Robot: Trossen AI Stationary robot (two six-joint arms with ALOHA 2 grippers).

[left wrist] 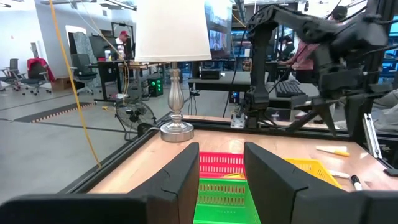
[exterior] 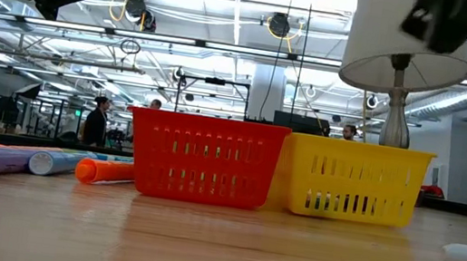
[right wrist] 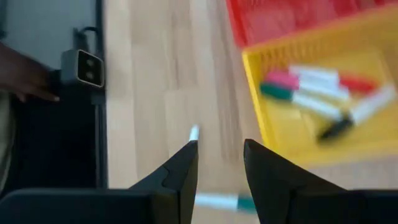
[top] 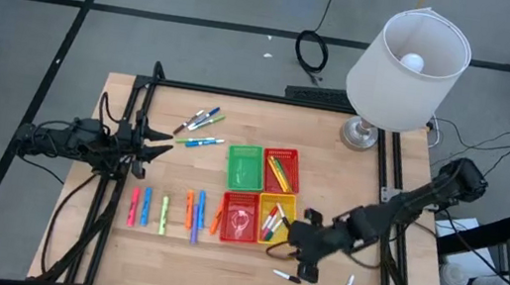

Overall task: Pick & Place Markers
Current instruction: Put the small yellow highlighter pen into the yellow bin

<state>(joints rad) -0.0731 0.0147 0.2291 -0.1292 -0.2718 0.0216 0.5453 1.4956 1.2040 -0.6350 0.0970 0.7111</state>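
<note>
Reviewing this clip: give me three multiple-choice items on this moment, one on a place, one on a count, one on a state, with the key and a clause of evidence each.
1. Where is the right gripper?
A. Beside the yellow basket, over the table
B. Over the lamp
C. Inside the green basket

2. How many small baskets stand grouped on the table?
A. Two
B. Four
C. Six

3. How do the right gripper's fingers stand?
A. Clamped on a marker
B. Apart, with nothing between them
C. Closed on a basket rim

Key: 1 A, the high view shows it just right of the yellow basket; 2 B, green, yellow and two red baskets form a square; 3 B, the right wrist view shows bare table in the gap.
</note>
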